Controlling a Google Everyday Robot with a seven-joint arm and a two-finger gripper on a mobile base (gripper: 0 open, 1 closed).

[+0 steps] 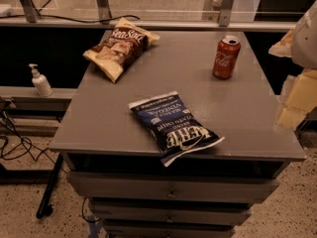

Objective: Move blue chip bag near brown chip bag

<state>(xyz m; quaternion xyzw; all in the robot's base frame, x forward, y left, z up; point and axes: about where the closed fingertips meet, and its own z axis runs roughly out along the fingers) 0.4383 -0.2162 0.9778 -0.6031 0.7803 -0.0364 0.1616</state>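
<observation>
While the blue bag (173,125) lies front-left of the can (226,57) and the brown bag (120,46) to its left, I find the gripper (296,103) to its right, and it is open.

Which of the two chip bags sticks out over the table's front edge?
The blue chip bag, near the front; the brown chip bag lies at the far left corner. The gripper hangs off the right side of the table.

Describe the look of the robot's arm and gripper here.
At the frame's right edge, beside the grey table, a rounded white arm shell sits above the gripper, made of blocky pale-yellow segments. No cables or markings show.
</observation>
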